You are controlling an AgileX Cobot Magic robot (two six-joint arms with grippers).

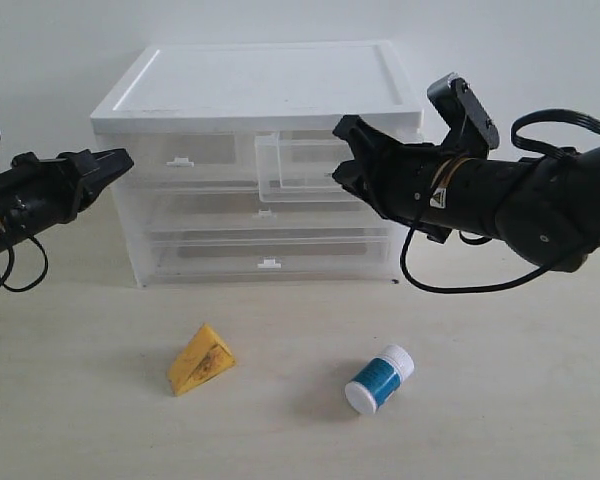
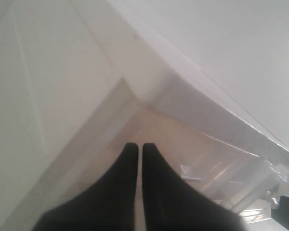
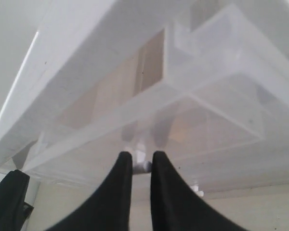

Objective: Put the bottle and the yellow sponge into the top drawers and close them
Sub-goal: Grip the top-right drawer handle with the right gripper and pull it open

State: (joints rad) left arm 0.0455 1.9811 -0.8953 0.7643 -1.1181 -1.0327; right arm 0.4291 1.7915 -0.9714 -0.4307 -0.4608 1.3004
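The white bottle [image 1: 379, 379] with its blue label lies on its side on the table in front of the cabinet [image 1: 270, 90]. To its left rests the yellow sponge [image 1: 200, 359], a wedge. The right top drawer [image 1: 295, 160] stands partly pulled out and looks empty. My right gripper [image 1: 341, 156] [image 3: 141, 156] is at its front, shut on the small white tab handle [image 3: 143, 165]. The left top drawer [image 1: 180, 155] is pushed in. Beside the cabinet's left edge, level with that drawer, hovers my left gripper [image 1: 128, 160] [image 2: 140, 146], shut on nothing.
Two full-width drawers [image 1: 268, 240] below the top pair are pushed in. The cabinet stands at the back of the pale table [image 1: 480, 420], close to the wall. A black cable [image 1: 460, 285] hangs under my right arm.
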